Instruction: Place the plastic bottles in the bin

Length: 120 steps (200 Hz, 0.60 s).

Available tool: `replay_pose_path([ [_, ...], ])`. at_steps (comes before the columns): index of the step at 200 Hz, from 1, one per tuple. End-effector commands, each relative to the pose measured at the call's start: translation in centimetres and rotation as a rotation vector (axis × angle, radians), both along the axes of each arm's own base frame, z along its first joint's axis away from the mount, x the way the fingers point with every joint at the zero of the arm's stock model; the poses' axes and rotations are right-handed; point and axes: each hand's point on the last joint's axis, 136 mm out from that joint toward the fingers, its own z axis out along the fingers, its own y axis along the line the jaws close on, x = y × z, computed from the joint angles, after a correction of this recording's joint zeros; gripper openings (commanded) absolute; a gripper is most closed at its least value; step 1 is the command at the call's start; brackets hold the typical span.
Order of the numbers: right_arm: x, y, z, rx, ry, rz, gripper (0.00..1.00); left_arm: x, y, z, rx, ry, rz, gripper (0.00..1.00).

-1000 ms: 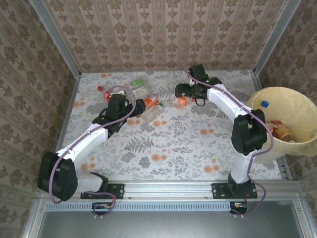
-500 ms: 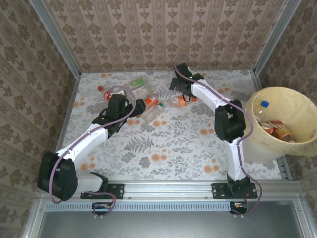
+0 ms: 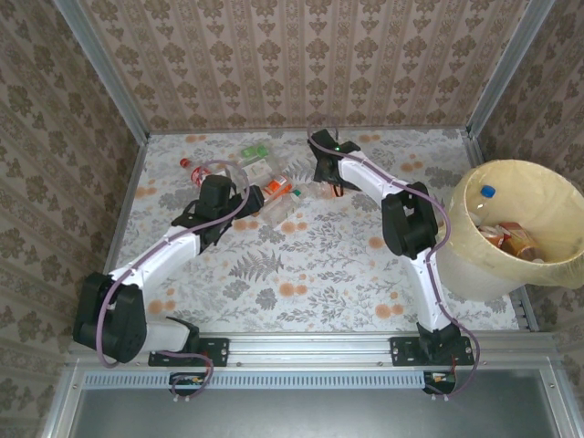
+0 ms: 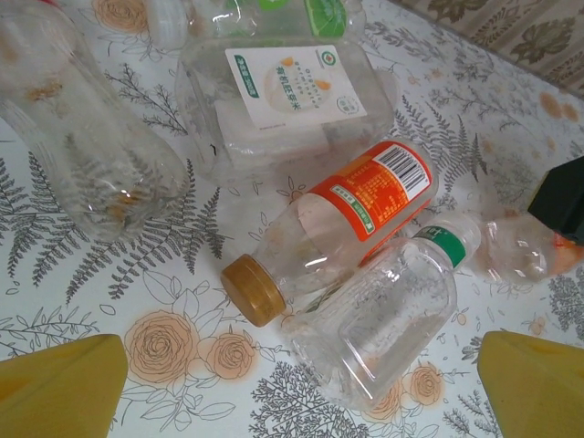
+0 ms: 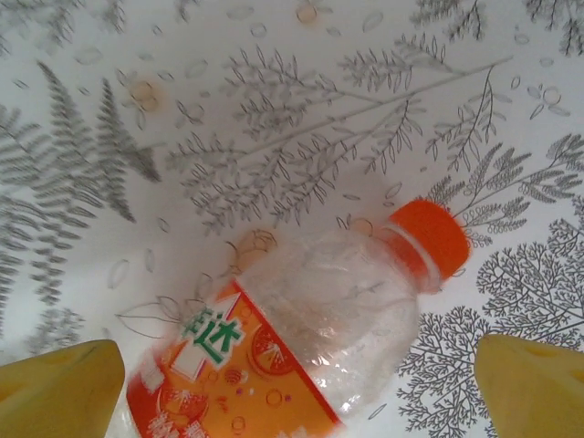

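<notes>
Orange-capped bottle [image 5: 310,319] flat on its side on floral tablecloth [image 5: 274,119], far half of table, well apart from bin [image 3: 474,265] at right edge. Right gripper [image 5: 294,388] poised straight above it, camera looking down, presumably to straddle the body across its width. Yellow fingertips [image 5: 59,383] spread wide, one each side of the bottle, neither in contact as far as visible; nothing held. Judged step: approach for a pick, descent not yet finished.

Left gripper [image 4: 297,392] tilted over the cluster at far left of table: brown-capped bottle [image 4: 347,219] with orange label lying against a green-capped clear bottle [image 4: 383,319], square clear tub [image 4: 283,100] with white label just behind, larger crushed clear bottle [image 4: 82,146] off to one side. Fingers [image 4: 59,388] likewise wide apart, clear of everything, empty. Probably lined up on the green-capped one, nearest the gap between them; cannot tell for sure.

Bin already holding several bottles, blue cap [image 3: 486,192] visible inside. Several more left on table, so task judged partway. Risk: touching pair, so a pinch on one likely to nudge the other; thin crushed walls likely to buckle or slip.
</notes>
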Motion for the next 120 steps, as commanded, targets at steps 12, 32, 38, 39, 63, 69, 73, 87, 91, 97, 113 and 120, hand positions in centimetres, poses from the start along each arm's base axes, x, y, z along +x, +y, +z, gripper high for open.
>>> replay_pose_path([
  [12, -3.7, -1.4, 0.7, 0.007, 0.04, 0.036, 1.0, 0.1, 0.1, -0.8, 0.015, 0.013, -0.004, 1.0],
  [32, -5.8, -2.4, 0.6, 0.014, 0.056, 0.043, 1.0, 0.3, -0.1, -1.0, 0.013, 0.02, -0.01, 1.0],
  [38, -6.5, -2.6, 0.5, 0.016, 0.059, 0.045, 1.0, 0.3, -0.2, -1.0, 0.012, 0.022, -0.015, 1.0],
  [39, -6.6, -2.7, 0.4, 0.015, 0.061, 0.045, 1.0, 0.4, -0.2, -1.0, 0.012, 0.022, -0.015, 1.0],
  [63, -8.4, -3.7, -0.7, 0.033, 0.074, 0.043, 1.0, 0.5, -0.5, -1.1, 0.002, 0.031, -0.022, 1.0],
  [69, -8.8, -4.1, -1.1, 0.038, 0.082, 0.033, 1.0, 0.5, -0.6, -1.2, 0.0, 0.032, -0.024, 1.0],
  [73, -9.0, -4.4, -1.4, 0.045, 0.088, 0.025, 1.0, 0.5, -0.6, -1.2, -0.001, 0.035, -0.025, 1.0],
  [87, -9.1, -5.0, -2.4, 0.087, 0.093, 0.016, 0.98, 0.5, -0.8, -1.2, -0.009, 0.04, -0.032, 1.0],
  [91, -9.1, -5.1, -2.6, 0.102, 0.09, 0.022, 0.97, 0.5, -0.8, -1.2, -0.01, 0.04, -0.032, 1.0],
  [97, -8.8, -4.9, -2.9, 0.126, 0.075, 0.044, 0.95, 0.4, -0.9, -1.2, -0.012, 0.04, -0.034, 1.0],
  [113, -8.2, -4.1, -3.4, 0.163, 0.055, 0.144, 0.92, 0.4, -0.8, -1.2, -0.012, 0.039, -0.033, 1.0],
  [120, -7.9, -4.1, -3.5, 0.162, 0.05, 0.176, 0.91, 0.3, -0.8, -1.2, -0.011, 0.038, -0.033, 1.0],
])
